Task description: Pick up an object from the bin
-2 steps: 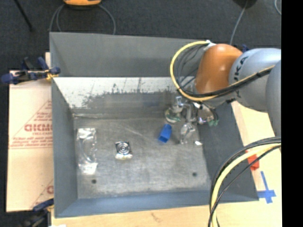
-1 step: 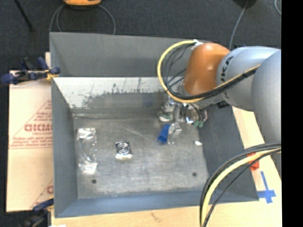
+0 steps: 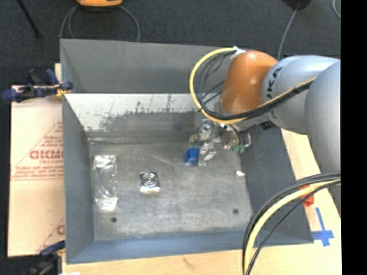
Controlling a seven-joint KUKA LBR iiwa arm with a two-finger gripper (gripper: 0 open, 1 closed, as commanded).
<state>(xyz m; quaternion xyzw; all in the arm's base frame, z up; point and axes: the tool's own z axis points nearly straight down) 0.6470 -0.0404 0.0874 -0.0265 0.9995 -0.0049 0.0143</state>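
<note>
My gripper [image 3: 205, 145] hangs below the orange-covered wrist, toward the back right of the bin floor. A small blue block [image 3: 192, 156] sits right at its lower left tip, touching or nearly touching it. Whether the block is gripped cannot be made out. A small white scrap [image 3: 241, 173] lies on the floor to the right of the gripper.
A small round silver piece on a pale base [image 3: 149, 181] lies left of centre. A crumpled clear plastic wrapper [image 3: 106, 182] lies near the left wall. The arm and its cables cover the bin's right side.
</note>
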